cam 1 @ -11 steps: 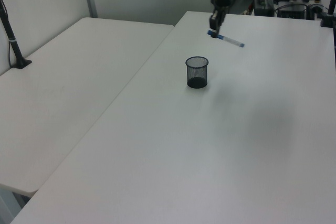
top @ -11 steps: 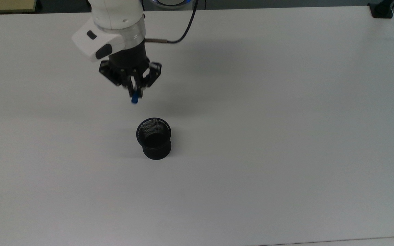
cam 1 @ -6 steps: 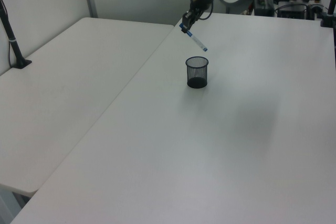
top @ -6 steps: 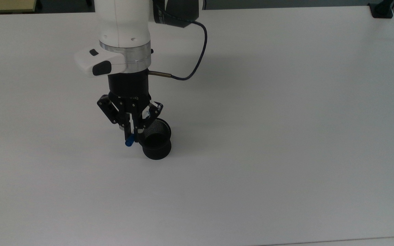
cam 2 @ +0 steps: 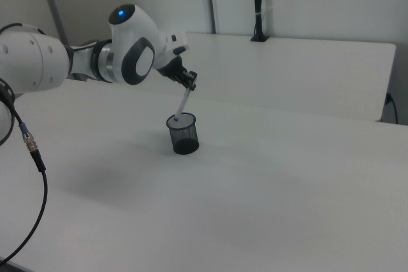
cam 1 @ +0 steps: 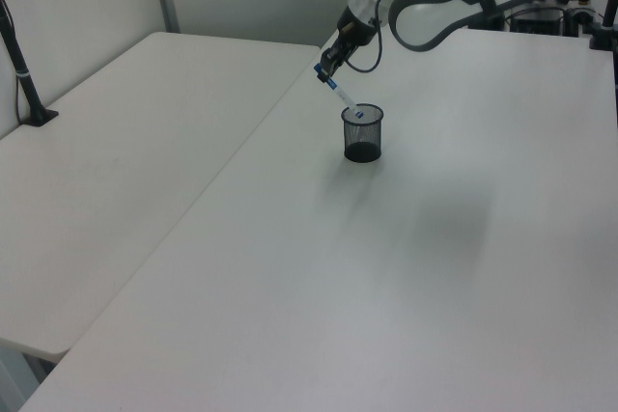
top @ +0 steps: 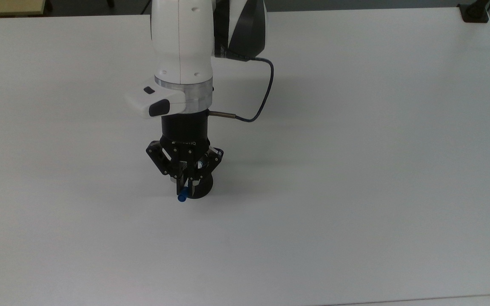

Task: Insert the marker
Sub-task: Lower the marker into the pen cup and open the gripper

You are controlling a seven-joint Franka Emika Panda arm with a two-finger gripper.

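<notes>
Since half a second ago, your two-finger black gripper (top: 186,187) is sitting over the black mesh cup (top: 201,190) in the top view, clamping the slim white blue-capped marker (top: 181,197). Left view: marker (cam 1: 341,96) is tilting, lower tip (cam 1: 358,114) at the cup's (cam 1: 362,138) rim. Right view: the same tilt (cam 2: 183,104).

1. A black mesh cup (cam 1: 362,132) stands upright on the white table (cam 1: 435,267), well away from its edges.
2. A second white table (cam 1: 116,171) butts against the first along the left view's left.
3. A black clamp-mounted pole (cam 1: 24,79) rises from that second table's far edge.
4. The same black pole (cam 2: 257,4) stands at the back table's edge in the right view.
5. A black bracket (top: 474,12) sits at the table's corner at the top view's upper right.
</notes>
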